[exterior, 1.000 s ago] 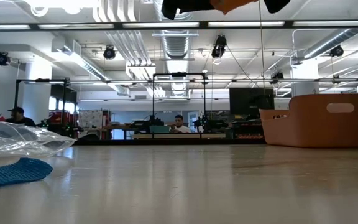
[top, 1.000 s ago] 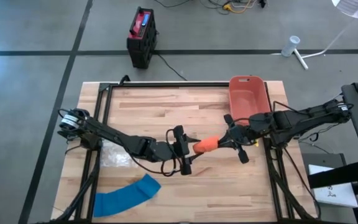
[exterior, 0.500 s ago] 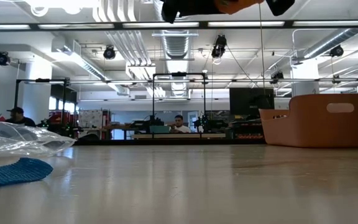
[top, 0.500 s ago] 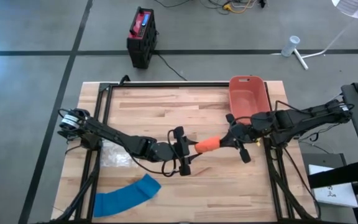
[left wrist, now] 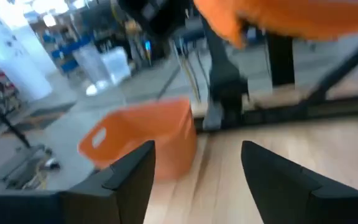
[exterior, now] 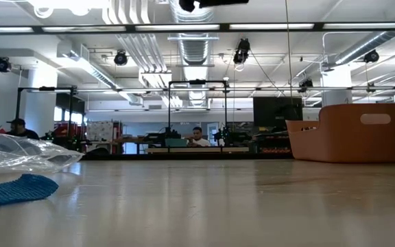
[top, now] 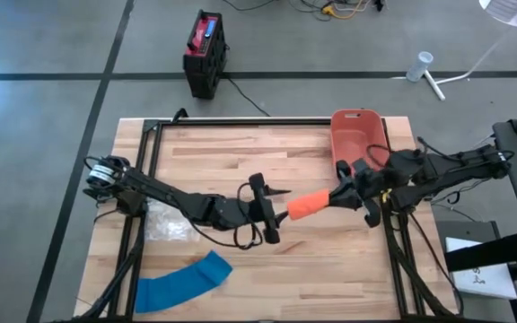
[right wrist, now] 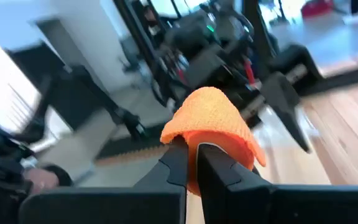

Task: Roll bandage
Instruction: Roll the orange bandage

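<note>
An orange bandage roll (top: 304, 205) hangs high over the table's middle, with my right gripper (top: 324, 200) shut on its right end. In the right wrist view the roll (right wrist: 211, 121) caps the fingertips of my right gripper (right wrist: 190, 148). My left gripper (top: 275, 213) stands open just left of the roll, apart from it. The left wrist view shows my left gripper (left wrist: 197, 168) with nothing between its fingers and the roll (left wrist: 291, 18) ahead and above. A blue bandage (top: 183, 282) lies flat at the near left. My right gripper pinches the roll's end (right wrist: 194, 177) between its two fingers (right wrist: 174, 168). They come level from the table's right side and lie along the roll. The roll sticks out past the fingertips toward my left gripper, lifted clear of the table.
An orange bin (top: 359, 139) stands at the far right, also seen in the low view as the bin (exterior: 352, 130). A clear plastic bag (top: 165, 224) lies at the left, by the blue bandage (exterior: 16, 189). People sit in the room beyond the table.
My right gripper has drawn back toward the table's right edge and risen, rolling its wrist, with the orange roll still in its fingers. The roll has left the top of the low view, and the gap between it and my left gripper has widened.
</note>
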Motion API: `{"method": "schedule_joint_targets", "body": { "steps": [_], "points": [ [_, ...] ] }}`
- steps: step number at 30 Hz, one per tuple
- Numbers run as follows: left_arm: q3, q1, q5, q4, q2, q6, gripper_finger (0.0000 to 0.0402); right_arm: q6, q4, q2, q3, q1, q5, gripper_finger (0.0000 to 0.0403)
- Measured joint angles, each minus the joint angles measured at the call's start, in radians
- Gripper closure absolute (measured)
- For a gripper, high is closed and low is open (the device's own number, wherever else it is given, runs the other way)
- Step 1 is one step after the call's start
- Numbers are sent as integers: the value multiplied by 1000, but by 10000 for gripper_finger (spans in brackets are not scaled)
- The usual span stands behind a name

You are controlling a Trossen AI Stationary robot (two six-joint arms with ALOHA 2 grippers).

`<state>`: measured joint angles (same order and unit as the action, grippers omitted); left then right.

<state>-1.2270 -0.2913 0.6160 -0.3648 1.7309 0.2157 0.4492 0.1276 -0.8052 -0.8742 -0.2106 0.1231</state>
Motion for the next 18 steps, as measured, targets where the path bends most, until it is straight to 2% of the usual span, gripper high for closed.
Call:
{"method": "schedule_joint_targets", "body": {
  "steps": [4, 8, 13, 18],
  "points": [
    [0, 3, -59, -198, 0, 77, 170, 0, -42, 20, 0, -1, 5, 394],
    [0, 3, -140, -363, 0, 155, 180, -3, -61, 20, 0, -1, 56, 394],
    [0, 3, -163, -419, 0, 243, 193, -4, -67, 18, 0, -1, 95, 394],
    [0, 3, -170, -424, 0, 247, 215, -6, -80, 18, 1, -1, 96, 394]
  ]
}}
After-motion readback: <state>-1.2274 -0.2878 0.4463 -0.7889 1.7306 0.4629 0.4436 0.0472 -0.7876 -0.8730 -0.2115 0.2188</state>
